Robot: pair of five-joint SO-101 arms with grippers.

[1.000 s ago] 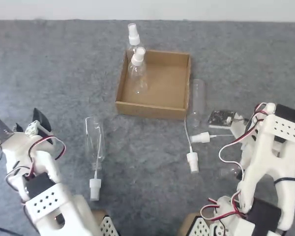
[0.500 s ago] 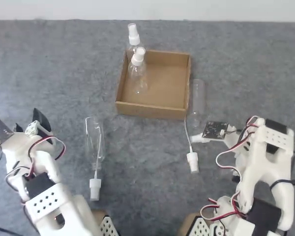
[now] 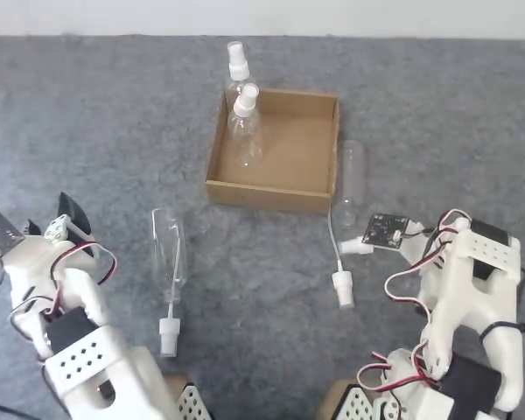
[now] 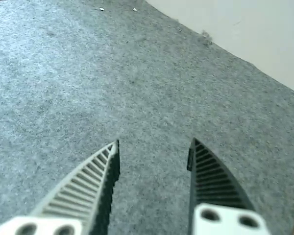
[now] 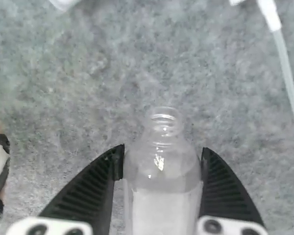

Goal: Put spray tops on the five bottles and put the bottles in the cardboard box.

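Closest in, the right gripper (image 5: 161,149) has its ribbed black fingers (image 5: 100,181) pressed against both shoulders of an uncapped bottle (image 5: 161,169). The bottle is clear plastic with a threaded neck and lies on the fuzzy grey carpet (image 5: 88,73), the neck poking out just past the fingertips. The white-shelled right arm (image 3: 472,289) hunches over that spot. The left gripper (image 4: 155,143) hangs with its saw-toothed fingers spread wide, bare carpet between them, well apart from every bottle.

Mid-table, a flat bottle (image 3: 169,249) lies on its side, a white spray top (image 3: 169,336) at its neck end with the thin tube running inside. Nearer the right arm lies a loose spray top (image 3: 343,287), its slim tube trailing toward the box. A second top (image 3: 357,247) sits just beside that tube, partly under the arm's wrist.

Farther off, a round bottle (image 3: 351,179), clear and open-necked, lies along the right wall of the cardboard box (image 3: 267,194). Inside the box, by its far left corner, a topped bottle (image 3: 245,131) stands upright. Just behind the far wall stands the last bottle (image 3: 237,68), also wearing a white sprayer.
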